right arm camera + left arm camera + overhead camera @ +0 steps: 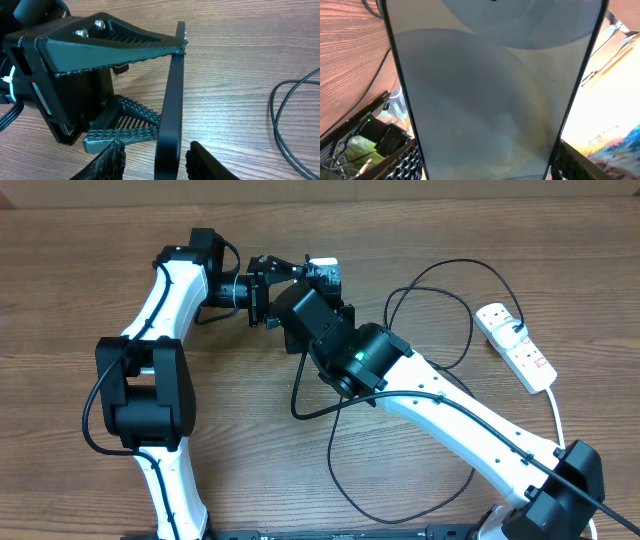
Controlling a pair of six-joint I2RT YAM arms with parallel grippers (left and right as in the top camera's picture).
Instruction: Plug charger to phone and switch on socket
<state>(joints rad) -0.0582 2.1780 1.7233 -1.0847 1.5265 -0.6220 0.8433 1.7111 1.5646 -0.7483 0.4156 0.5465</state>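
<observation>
My left gripper [487,170] is shut on the phone [490,90], one ribbed finger [402,162] pressed against each long edge. The grey, reflective screen fills the left wrist view. In the right wrist view the phone [172,90] stands edge-on above the table, clamped between the left gripper's fingers [120,37]. My right gripper [155,157] is open and straddles the phone's near end, with a gap showing on both sides. The black charger cable [440,292] loops across the table, and its plug tip does not show. The white socket strip [515,345] lies at the far right.
The socket's thick white cord [556,405] runs down along the right arm. A loop of black cable [295,100] lies on the wood to the right of my right gripper. More cable [345,465] curls under the right arm.
</observation>
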